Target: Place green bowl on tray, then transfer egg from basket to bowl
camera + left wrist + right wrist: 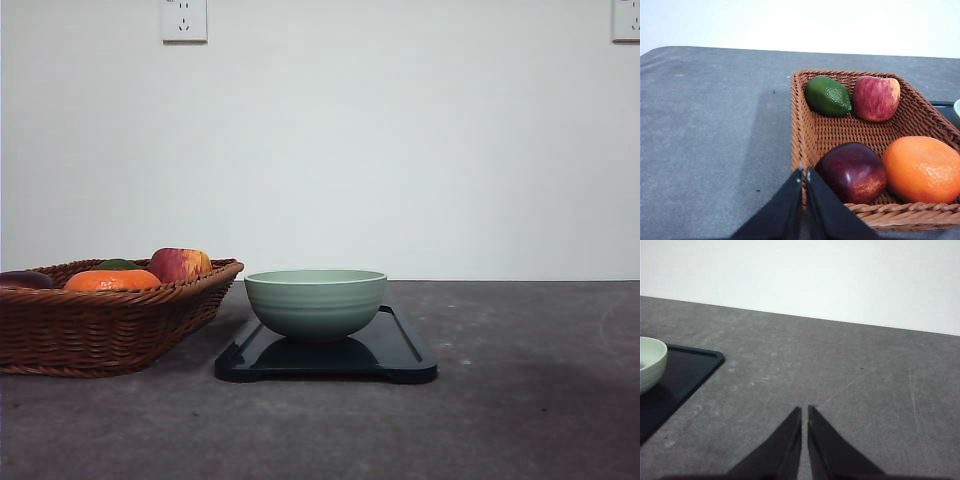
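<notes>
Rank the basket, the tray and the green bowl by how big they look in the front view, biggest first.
1. basket, though its left side is cut off by the picture's edge
2. tray
3. green bowl

All three sit at a similar depth, so nearness hardly skews this.

White wall point(400, 150), grey tabletop point(520, 400)

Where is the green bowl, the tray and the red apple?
green bowl point(316, 303): front view, on its ridged outer side.
tray point(405, 352): front view, on its bare right part.
red apple point(876, 98): left wrist view, on its striped skin, in the basket.
</notes>
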Motion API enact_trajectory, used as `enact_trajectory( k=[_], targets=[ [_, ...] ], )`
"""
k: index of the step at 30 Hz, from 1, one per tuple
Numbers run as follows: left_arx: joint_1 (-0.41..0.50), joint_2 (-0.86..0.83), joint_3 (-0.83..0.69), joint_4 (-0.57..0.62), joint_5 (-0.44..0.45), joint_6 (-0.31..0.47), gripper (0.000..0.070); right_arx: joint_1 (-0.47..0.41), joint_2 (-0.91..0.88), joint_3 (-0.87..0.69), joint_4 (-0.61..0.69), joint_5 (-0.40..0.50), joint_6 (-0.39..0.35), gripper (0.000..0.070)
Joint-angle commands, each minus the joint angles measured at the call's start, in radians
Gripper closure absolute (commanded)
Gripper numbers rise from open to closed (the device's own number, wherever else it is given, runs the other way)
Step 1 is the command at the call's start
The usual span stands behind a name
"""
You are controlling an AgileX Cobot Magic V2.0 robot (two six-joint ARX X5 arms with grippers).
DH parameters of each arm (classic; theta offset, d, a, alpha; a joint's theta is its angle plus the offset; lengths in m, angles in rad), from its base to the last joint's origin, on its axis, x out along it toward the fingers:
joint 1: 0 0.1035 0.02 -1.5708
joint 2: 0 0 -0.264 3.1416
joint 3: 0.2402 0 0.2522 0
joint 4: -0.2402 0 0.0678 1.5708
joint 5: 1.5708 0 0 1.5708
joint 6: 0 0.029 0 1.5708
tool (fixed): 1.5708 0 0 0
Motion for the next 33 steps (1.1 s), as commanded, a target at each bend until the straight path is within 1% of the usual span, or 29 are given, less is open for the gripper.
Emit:
enact_trajectory(
  k=[1, 33],
  targets=[
    [0.000, -0.001, -0.019, -0.002, 0.000, 0.008, 0.0700, -0.001, 0.000, -0.004, 0.014, 0.003, 0.011, 0.0685],
    [0.000, -0.001, -0.019, -0.002, 0.000, 0.008, 0.0700, -0.001, 0.000, -0.004, 0.014, 0.003, 0.011, 0.0685]
  ],
)
